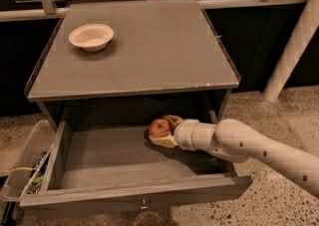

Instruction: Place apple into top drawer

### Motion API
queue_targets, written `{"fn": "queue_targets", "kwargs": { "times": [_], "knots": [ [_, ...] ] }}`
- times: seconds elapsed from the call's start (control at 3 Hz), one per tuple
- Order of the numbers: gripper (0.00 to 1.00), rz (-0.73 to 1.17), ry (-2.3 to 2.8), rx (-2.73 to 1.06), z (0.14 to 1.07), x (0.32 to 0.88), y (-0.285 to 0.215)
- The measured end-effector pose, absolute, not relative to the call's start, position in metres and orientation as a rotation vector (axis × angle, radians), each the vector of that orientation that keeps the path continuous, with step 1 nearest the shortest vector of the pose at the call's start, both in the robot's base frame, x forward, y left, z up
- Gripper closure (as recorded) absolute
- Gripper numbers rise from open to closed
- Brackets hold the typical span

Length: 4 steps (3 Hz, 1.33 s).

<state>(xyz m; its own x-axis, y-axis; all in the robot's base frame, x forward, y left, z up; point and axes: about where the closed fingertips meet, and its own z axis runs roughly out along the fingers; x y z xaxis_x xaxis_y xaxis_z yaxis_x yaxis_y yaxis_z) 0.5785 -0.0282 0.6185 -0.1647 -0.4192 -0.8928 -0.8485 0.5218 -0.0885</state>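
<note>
The top drawer (134, 190) is pulled out wide below the grey cabinet top, its small metal knob at the front edge. The red apple (159, 127) with yellowish patches is inside the drawer, near its back, right of the middle. My gripper (163, 131) reaches in from the right on a white arm (239, 143), and its cream fingers (162, 141) sit around the apple, one behind and one in front. I cannot tell whether the apple rests on the drawer floor or is held just above it.
A shallow cream bowl (91, 36) stands on the cabinet top (164, 46) at the back left. A clear plastic bin (22, 163) with small items sits on the floor left of the drawer. A white post (291, 46) leans at the right.
</note>
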Motion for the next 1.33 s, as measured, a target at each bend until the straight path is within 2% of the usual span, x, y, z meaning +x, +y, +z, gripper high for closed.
{"fn": "queue_targets", "kwargs": {
  "times": [0.33, 1.33],
  "knots": [
    [0.84, 0.558, 1.779, -1.061, 0.6178, 0.5790, -0.0277],
    [0.14, 0.558, 1.779, -1.061, 0.6178, 0.5790, -0.0276]
  ]
}}
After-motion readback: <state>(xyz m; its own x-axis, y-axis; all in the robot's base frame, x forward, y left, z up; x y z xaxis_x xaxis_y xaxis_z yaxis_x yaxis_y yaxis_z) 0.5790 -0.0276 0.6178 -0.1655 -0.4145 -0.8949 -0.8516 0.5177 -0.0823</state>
